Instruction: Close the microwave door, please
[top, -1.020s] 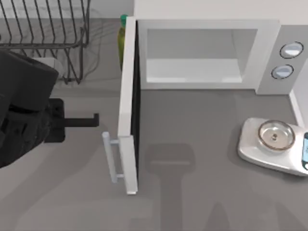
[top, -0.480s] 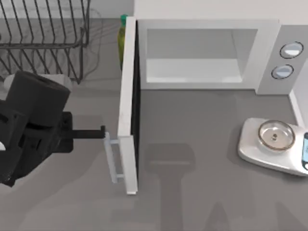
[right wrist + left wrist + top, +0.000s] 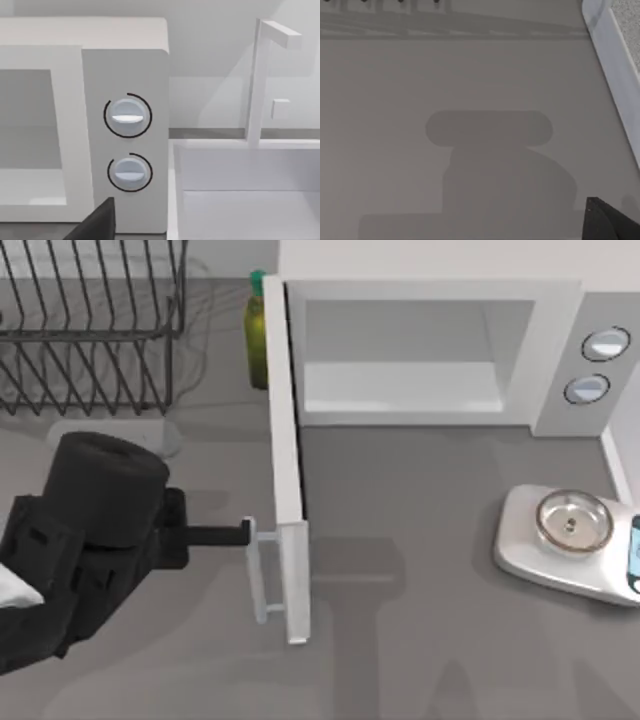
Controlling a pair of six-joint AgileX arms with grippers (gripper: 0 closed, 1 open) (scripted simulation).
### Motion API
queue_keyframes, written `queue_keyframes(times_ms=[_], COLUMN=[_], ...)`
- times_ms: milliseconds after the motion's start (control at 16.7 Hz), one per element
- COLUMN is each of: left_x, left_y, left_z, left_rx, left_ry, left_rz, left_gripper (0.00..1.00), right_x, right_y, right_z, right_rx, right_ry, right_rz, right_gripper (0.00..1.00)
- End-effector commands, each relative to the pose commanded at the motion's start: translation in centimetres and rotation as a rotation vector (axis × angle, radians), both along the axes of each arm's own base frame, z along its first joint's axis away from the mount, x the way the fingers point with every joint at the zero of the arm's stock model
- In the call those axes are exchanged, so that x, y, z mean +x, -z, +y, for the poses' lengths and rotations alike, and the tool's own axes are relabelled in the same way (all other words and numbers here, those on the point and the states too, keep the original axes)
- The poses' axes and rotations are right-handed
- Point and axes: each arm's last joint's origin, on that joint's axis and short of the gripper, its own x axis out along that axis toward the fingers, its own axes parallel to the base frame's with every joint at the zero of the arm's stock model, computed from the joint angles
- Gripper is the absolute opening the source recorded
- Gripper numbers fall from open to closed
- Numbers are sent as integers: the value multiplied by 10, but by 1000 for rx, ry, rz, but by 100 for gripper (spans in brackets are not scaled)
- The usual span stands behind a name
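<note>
One gripper, left, touching microwave door handle — finger opening unclear; door edge-on.

Even, bright light; soft shadows

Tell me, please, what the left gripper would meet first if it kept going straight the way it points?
Probably the microwave door: the left gripper points toward the table's right, its tip at the white bar handle.

Left end effector extended rightward at table's left, low
</note>
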Motion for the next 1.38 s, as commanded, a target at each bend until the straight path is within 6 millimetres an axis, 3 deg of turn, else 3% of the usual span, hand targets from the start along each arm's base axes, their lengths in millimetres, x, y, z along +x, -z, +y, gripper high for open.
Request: queue_keyframes(times_ms=[120, 180, 360, 720, 840, 1140, 1380], left_x=[0, 3, 5, 3, 1, 1, 3], left_y=[0, -34, -37, -34, -34, -34, -36], left_z=[0, -18, -30, -107, -117, -121, -164], left_rx=[0, -77, -81, -72, -77, -78, -76], left_ry=[0, 59, 53, 64, 59, 59, 60], left_rz=[0, -94, -96, -86, -94, -92, -89], left_gripper=[0, 0, 0, 0, 0, 0, 0], right_x=[0, 0, 0, 0, 0, 0, 0], right_y=[0, 0, 0, 0, 0, 0, 0], right_z=[0, 0, 0, 0, 0, 0, 0], right_rx=[0, 0, 0, 0, 0, 0, 0], right_ry=[0, 0, 0, 0, 0, 0, 0], right_rz=[0, 0, 0, 0, 0, 0, 0], right_gripper=[100, 100, 100, 100, 100, 100, 100])
